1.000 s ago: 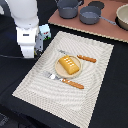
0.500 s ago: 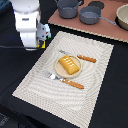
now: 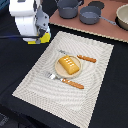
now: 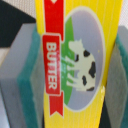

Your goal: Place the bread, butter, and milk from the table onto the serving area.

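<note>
The bread [image 3: 69, 65], an orange-brown dotted slab, lies on a round plate [image 3: 58, 71] in the middle of the serving area [image 3: 90, 95], the beige striped placemat. My gripper [image 3: 39, 38] is at the mat's far corner on the exterior view's left, shut on the butter [image 3: 45, 38], whose yellow end shows below the hand. In the wrist view the butter [image 4: 75, 65], yellow with a red "BUTTER" ribbon and a cow picture, fills the space between my green-padded fingers [image 4: 27, 82]. The milk is mostly hidden behind my gripper and the butter.
A knife [image 3: 86, 58] and a fork [image 3: 65, 81] with orange handles flank the plate. A brownish-pink board [image 3: 107, 27] behind the mat holds two dark pots [image 3: 68, 7] [image 3: 90, 15] and a pale bowl [image 3: 123, 16].
My gripper with the butter has risen and shifted slightly toward the mat's corner. The bread, plate and cutlery have not moved.
</note>
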